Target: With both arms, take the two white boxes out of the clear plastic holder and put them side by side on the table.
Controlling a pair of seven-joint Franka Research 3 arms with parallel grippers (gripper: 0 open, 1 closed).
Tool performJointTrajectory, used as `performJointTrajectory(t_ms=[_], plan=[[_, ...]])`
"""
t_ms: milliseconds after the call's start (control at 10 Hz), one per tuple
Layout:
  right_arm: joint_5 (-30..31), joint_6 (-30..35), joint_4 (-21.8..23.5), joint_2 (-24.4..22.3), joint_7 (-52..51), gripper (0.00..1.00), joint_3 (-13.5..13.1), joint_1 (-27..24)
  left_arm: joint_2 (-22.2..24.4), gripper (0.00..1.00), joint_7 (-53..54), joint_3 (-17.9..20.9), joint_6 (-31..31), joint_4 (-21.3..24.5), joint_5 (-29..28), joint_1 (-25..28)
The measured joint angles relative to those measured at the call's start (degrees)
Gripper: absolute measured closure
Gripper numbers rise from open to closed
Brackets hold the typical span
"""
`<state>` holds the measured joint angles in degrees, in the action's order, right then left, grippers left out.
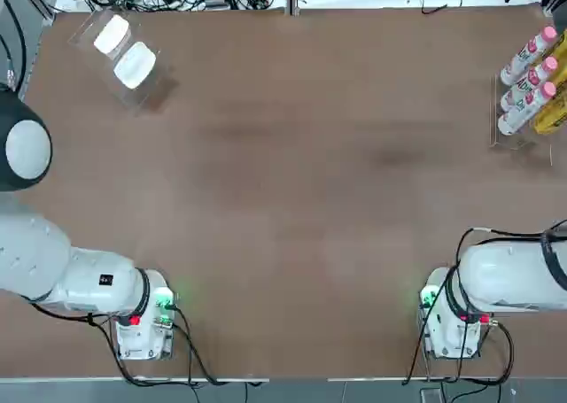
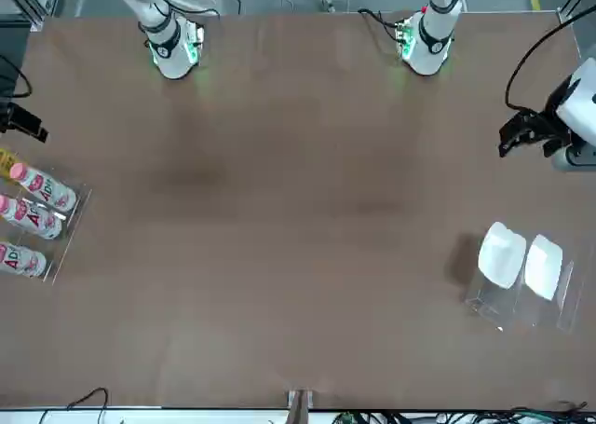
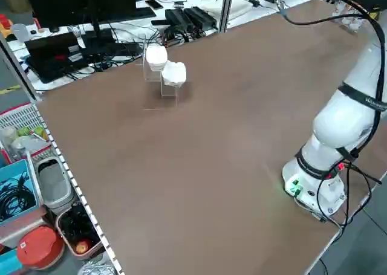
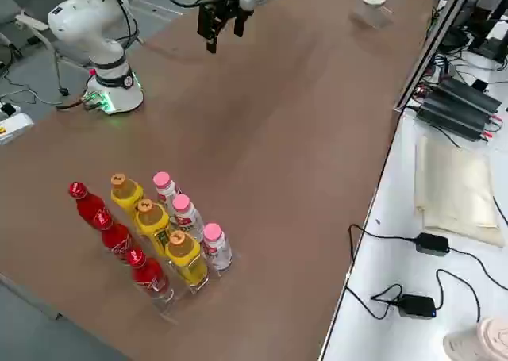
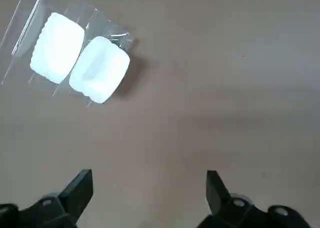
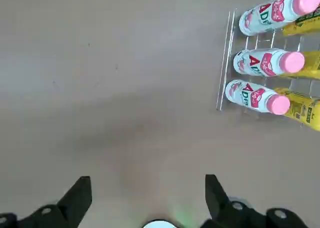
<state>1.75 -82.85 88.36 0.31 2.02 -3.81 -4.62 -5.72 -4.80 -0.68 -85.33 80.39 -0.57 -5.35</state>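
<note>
Two small white rounded-corner boxes: propped aslant in clear acrylic holder on brown surface; left pincer and right pincer apart, empty.

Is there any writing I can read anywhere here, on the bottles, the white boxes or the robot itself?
"AD": a red "A" and a green "D" on the labels of the pink-capped white bottles; the rest of the word and the smaller print are too blurred to read.
Yellow bottles: dark print on the labels, unreadable.
Red bottles: no legible text.
Two white boxes: plain, no writing.
Left arm: a small dark mark, too small to read.
</note>
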Motion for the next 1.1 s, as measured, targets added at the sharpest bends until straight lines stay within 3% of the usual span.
performJointTrajectory(t_ms=[500,800,1100], plan=[[0.00,-0.01,0.00,0.00,0.00,0.00,0.19,0.12,-0.16,0.00,0.30,-0.12,0.00,0.14,0.00,0.41],[0.00,0.00,0.05,0.00,0.00,0.00,0.29,0.39,-2.76,0.00,0.63,-0.06,-0.53,1.19,0.00,1.40],[-0.01,-0.08,0.19,0.00,0.97,0.00,0.34,0.92,-5.35,0.00,3.81,-0.02,-9.31,7.88,-1.27,1.45]])
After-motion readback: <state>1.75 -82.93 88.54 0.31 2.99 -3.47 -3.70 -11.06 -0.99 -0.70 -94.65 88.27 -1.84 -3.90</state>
